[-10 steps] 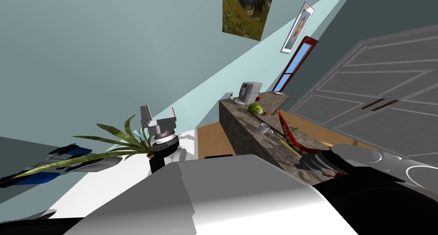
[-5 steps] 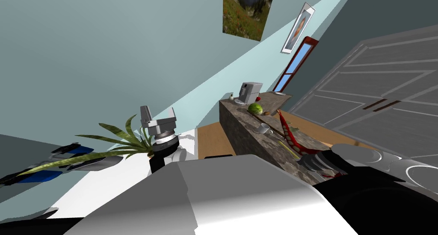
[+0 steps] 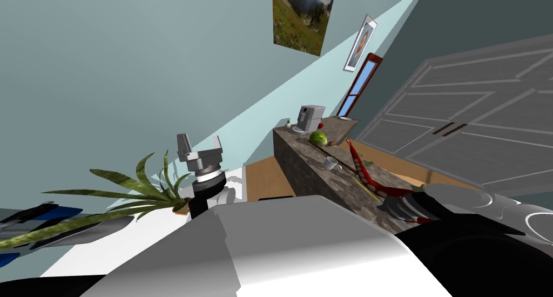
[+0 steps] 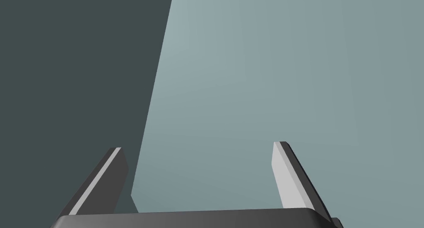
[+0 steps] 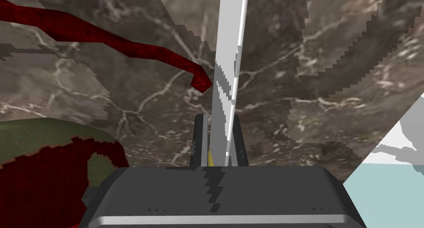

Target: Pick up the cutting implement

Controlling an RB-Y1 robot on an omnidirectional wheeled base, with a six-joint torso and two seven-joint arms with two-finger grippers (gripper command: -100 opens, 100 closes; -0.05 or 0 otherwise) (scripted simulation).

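The knife (image 5: pixel 225 72) shows as a long pale grey blade that runs away from my right gripper (image 5: pixel 218 120) over the dark marbled counter (image 5: pixel 298 64). The two fingers press the blade's sides, with a bit of yellow low between them. In the head view the right gripper (image 3: pixel 397 206) sits low at the near end of the counter (image 3: pixel 302 164), among red leaves. My left gripper (image 3: pixel 200 148) is raised to the left of the counter, open and holding nothing, as its wrist view (image 4: pixel 198 155) also shows.
A red leaf (image 5: pixel 103 39) curls up to the blade, and a red and green mass (image 5: pixel 49 167) lies beside the hand. Farther along the counter stand a mug (image 3: pixel 331 162), a watermelon (image 3: pixel 318 138) and a coffee machine (image 3: pixel 310 118). A potted plant (image 3: pixel 135 186) stands at left, grey doors (image 3: pixel 475 132) at right.
The whole head picture has slid left and slightly down, so I have moved a little. The right fingers have closed on the knife. The left arm keeps its place.
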